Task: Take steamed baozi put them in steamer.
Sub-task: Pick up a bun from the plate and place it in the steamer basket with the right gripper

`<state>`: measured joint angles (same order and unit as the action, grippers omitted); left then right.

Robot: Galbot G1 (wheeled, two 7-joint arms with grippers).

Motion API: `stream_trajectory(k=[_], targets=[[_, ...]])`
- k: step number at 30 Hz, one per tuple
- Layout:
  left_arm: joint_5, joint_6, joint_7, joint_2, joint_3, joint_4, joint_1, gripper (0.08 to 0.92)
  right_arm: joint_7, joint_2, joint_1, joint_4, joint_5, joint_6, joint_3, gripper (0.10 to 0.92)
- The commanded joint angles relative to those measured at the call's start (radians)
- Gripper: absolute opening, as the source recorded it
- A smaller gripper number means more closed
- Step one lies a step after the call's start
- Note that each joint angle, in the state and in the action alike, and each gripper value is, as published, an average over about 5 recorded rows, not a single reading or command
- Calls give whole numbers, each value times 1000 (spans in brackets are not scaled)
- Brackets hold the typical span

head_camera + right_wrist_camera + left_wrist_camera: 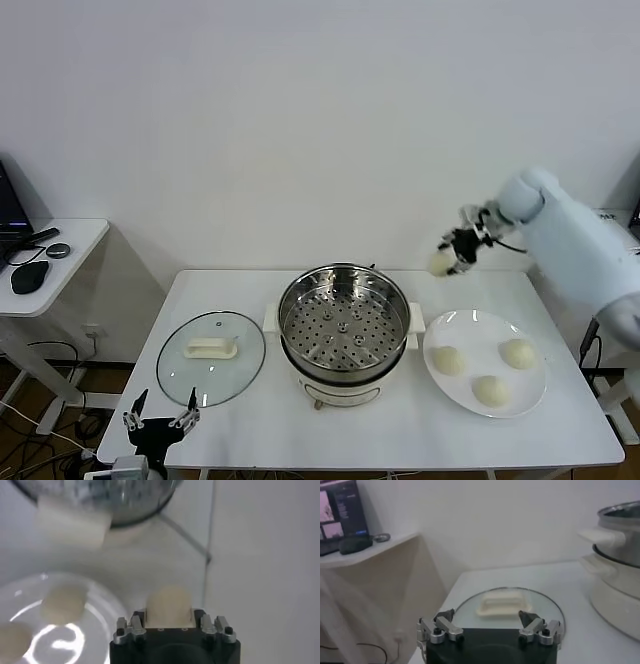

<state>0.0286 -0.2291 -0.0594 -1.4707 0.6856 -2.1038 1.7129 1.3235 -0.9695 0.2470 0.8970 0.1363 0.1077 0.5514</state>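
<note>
Here the right gripper (447, 258) is clamping one bun (441, 262) above the table (400, 430), beside the steamer (343, 330); the left gripper (160, 417) is idling, fingers apart.

The right gripper (170, 625) clamps one cream-white baozi (169, 605) between its jaws, raised above the white table (150, 555). Beyond the held bun stands the steamer (100, 497), its white side handle (72, 522) facing it. Beside the steamer lies a white plate (102, 615) bearing three more baozi (62, 602).
</note>
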Motion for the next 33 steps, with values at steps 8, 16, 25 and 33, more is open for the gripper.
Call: stream_trajectory(k=[8,16,25,33], targets=[[60,-12,2,-7,16,-25,-6,823,22,-171,252,68,-268,443,277,577],[60,-10,-4,-21,26,-29,6,823,-5,-229,206,127,-139,699,354,583],[58,-10,-3,-45,21,-24,6,823,-15,-283,91,140,140,721,325,585],[61,-12,-1,-59,23,-15,0,823,-14,-316,69,107,191,720,316,586]])
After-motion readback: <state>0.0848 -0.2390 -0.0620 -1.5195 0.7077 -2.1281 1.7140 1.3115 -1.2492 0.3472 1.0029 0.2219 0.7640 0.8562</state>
